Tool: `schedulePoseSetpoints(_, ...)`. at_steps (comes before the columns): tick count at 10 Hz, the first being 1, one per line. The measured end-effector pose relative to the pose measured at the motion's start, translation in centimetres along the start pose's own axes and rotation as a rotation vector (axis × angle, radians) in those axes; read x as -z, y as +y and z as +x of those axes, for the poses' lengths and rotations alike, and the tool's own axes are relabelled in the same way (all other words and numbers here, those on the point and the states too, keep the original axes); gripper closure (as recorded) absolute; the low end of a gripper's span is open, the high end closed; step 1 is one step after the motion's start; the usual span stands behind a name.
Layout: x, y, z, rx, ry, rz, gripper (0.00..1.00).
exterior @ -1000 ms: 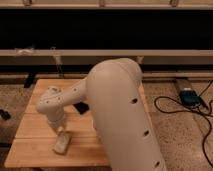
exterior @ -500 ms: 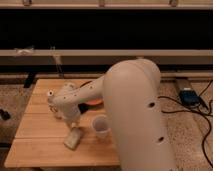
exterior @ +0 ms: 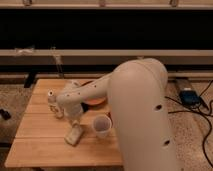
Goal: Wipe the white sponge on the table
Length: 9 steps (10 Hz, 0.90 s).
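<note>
Rightward is where both the gripper (exterior: 74, 121) and the white sponge (exterior: 74, 135) have gone since half a second ago, and the sponge now lies closer to the white cup (exterior: 102, 125); the big arm housing has swung right too, uncovering more of the table's left half.

At the far left, a small dark object (exterior: 4, 114) sits on the speckled floor beside the table (exterior: 35, 150), whose long pale planks run left to right. An upright white bottle (exterior: 52, 103) stands on the left part of the tabletop, toward the far side. Just right of it the gripper points down from the wrist, its tip pressed on the far end of the sponge; how wide its fingers stand cannot be told, since the wrist hides them. The sponge lies flat and slightly tilted on the planks, near the front middle of the table. Right of it, close but apart, the cup stands upright with its mouth open. Behind the forearm an orange dish (exterior: 95, 99) shows in part. Far right on the floor lie a blue device (exterior: 190, 96) and dark cables (exterior: 205, 127).
</note>
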Motion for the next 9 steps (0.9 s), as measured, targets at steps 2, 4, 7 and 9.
schedulePoseSetpoints(2, 0.3, 0.7, -0.1, 0.013, -0.009, -0.007, 0.4)
schedulePoseSetpoints(4, 0.9, 0.9, 0.0, 0.022, -0.023, -0.013, 0.23)
schedulePoseSetpoints(7, 3.7, 0.5, -0.1, 0.024, -0.082, -0.032, 0.2)
schedulePoseSetpoints(9, 3.9, 0.5, -0.2, 0.026, -0.089, -0.032, 0.2)
